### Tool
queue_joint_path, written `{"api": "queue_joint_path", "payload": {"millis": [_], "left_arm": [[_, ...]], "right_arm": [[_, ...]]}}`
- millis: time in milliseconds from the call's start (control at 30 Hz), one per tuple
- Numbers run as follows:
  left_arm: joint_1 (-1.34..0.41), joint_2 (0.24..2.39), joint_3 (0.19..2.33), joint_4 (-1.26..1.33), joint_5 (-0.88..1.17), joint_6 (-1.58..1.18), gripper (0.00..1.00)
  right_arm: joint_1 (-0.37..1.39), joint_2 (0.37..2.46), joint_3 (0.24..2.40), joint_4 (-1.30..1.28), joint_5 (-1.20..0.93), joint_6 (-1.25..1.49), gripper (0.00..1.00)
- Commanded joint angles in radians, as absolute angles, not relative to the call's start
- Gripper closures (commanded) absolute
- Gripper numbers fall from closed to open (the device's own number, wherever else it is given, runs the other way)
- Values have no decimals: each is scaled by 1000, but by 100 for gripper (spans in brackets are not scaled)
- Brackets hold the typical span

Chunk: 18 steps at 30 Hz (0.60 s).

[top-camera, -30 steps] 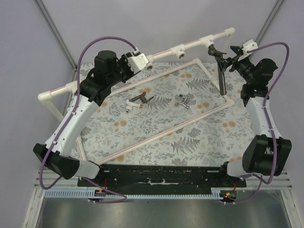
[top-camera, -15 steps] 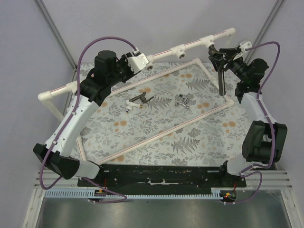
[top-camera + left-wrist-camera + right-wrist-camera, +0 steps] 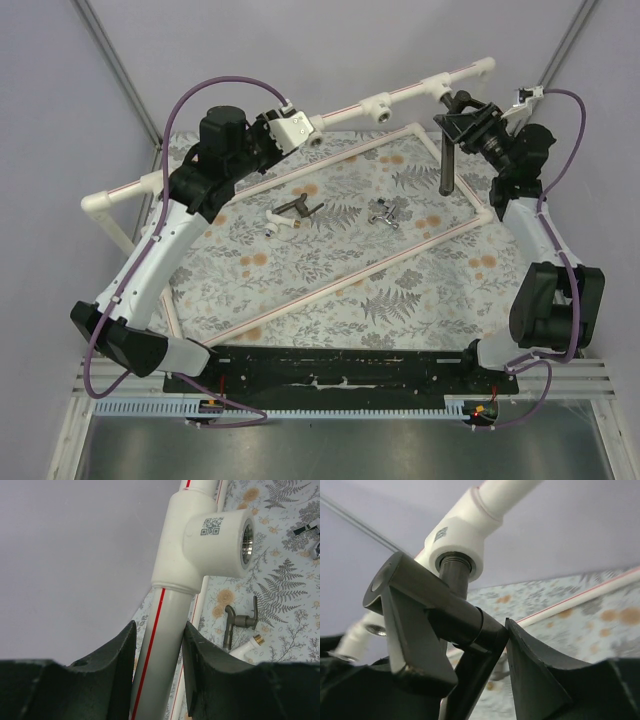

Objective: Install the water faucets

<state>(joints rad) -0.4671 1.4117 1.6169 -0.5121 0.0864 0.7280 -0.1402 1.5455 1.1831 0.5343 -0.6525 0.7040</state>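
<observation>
My right gripper [image 3: 467,125] is shut on the dark L-shaped faucet [image 3: 447,150], whose long tube spout hangs down over the mat. In the right wrist view the faucet [image 3: 437,615] has its threaded end seated in a white socket [image 3: 456,545] of the pipe frame. My left gripper [image 3: 282,133] is shut on the white pipe [image 3: 160,645] of the frame, just below a tee socket [image 3: 215,542]. The shorter dark faucet, a white one and the silver cross-handled faucet [image 3: 386,213] lie on the mat; the shorter one also shows in the left wrist view [image 3: 240,630].
The white pipe frame [image 3: 380,103] runs across the back, raised above the floral mat [image 3: 340,270], with a lower pipe loop [image 3: 350,275] lying on the mat. Purple cables arch over both arms. A black rail lies along the near table edge [image 3: 340,365].
My right gripper has swung left with the long-spout faucet, keeping its threaded end at the pipe frame's socket; the spout now hangs further left. The left arm has not moved.
</observation>
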Motion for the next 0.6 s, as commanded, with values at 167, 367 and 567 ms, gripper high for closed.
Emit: {"api": "queue_joint_path", "payload": {"millis": [167,367,567], "left_arm": [[-463,1445,1565,-709,103,591,95],[-463,1440,1565,-706,89,589,95],[-463,1436,1557,-699,75,592,95]], "right_arm": [[-146,1557,1147,558,-282,1946,88],[-146,1549,1167,587,-265,1942,62],[-153,1566,1158,719,-391,1858,23]]}}
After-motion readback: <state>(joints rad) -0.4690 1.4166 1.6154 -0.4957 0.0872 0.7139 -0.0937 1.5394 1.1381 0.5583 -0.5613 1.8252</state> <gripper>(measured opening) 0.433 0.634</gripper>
